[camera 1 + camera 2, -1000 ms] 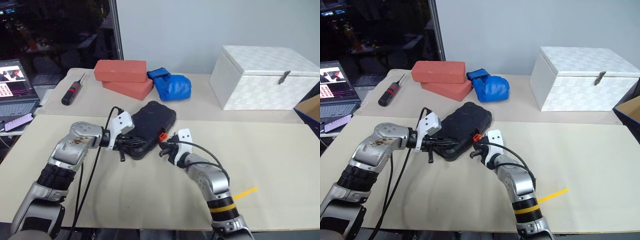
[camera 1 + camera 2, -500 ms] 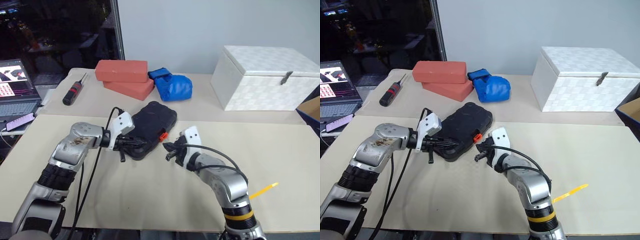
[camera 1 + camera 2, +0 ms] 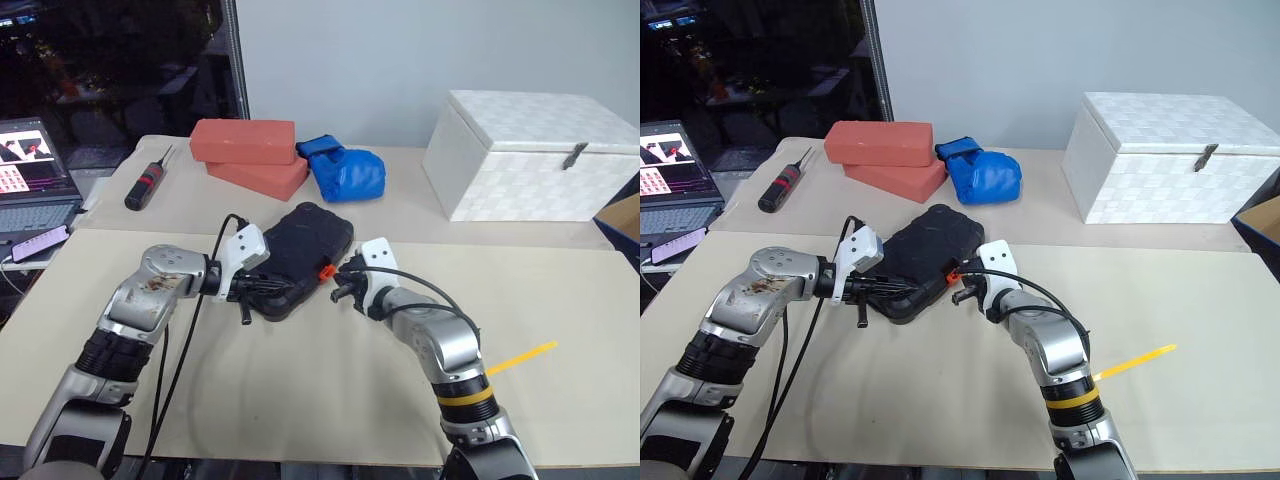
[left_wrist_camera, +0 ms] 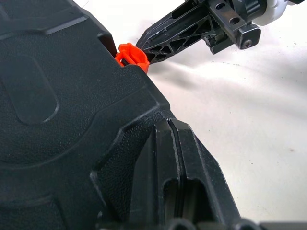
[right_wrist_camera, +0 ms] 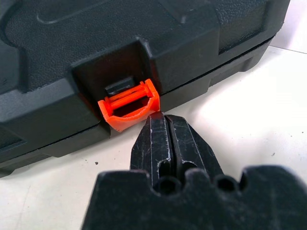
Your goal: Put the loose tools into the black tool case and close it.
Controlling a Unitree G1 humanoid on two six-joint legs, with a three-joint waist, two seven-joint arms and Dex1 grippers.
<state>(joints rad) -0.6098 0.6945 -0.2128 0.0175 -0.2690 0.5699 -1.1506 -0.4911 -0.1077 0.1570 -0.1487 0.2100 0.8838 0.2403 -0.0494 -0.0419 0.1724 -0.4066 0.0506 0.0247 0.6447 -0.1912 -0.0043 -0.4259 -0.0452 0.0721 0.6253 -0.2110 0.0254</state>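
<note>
Black tool case (image 3: 303, 257) lies lid-down mid-surface, long axis 1-to-7 o'clock. Right claw (image 5: 164, 125), pinched shut, empty, tip touching orange latch (image 5: 128, 104) at its 12. Left claw (image 3: 262, 285) shut, pressing case corner.

Closed right gripper (image 5: 164, 125) touches the black tool case's (image 5: 96, 43) orange latch (image 5: 128, 106).

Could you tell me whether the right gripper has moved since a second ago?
Yes. The right gripper, shut, has shifted away from the robot, toward the white box side, with its tips now at the orange latch of the black tool case.
</note>
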